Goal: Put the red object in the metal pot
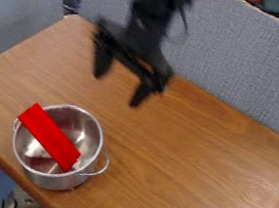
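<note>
Resting near the tabletop's front left corner, the round shiny steel pot (58, 149) holds the flat bright red rectangular block (49, 133), leaning on its rim. Farther back, the blurred black gripper (120, 80) hangs spread, empty.

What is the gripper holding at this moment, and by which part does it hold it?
Nothing. The gripper is open and empty above the table; the red object lies tilted in the metal pot.

red object (49, 133), silver metal pot (88, 164)
</note>
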Robot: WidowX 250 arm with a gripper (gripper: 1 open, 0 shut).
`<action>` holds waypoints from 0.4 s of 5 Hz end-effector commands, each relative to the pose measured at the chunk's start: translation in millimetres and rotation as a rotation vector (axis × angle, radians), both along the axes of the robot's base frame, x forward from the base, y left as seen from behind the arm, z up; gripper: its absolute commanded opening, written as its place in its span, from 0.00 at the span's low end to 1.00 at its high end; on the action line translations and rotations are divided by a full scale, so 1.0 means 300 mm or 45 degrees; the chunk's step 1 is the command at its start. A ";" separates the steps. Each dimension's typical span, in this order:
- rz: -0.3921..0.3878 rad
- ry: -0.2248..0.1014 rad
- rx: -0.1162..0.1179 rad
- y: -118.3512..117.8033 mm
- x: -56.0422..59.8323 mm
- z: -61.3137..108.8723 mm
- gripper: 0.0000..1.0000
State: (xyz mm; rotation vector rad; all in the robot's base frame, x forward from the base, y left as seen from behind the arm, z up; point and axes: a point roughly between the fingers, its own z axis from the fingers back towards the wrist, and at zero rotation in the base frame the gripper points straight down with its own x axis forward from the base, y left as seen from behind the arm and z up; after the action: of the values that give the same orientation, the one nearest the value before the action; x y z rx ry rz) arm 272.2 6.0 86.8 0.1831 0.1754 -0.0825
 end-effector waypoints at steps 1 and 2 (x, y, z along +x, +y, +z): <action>-0.171 -0.030 -0.028 0.018 0.077 -0.115 1.00; -0.180 -0.076 -0.052 0.081 -0.001 -0.003 1.00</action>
State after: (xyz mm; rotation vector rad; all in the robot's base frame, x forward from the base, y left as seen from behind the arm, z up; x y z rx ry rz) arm 267.0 30.4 77.5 0.1525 0.1309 -0.2131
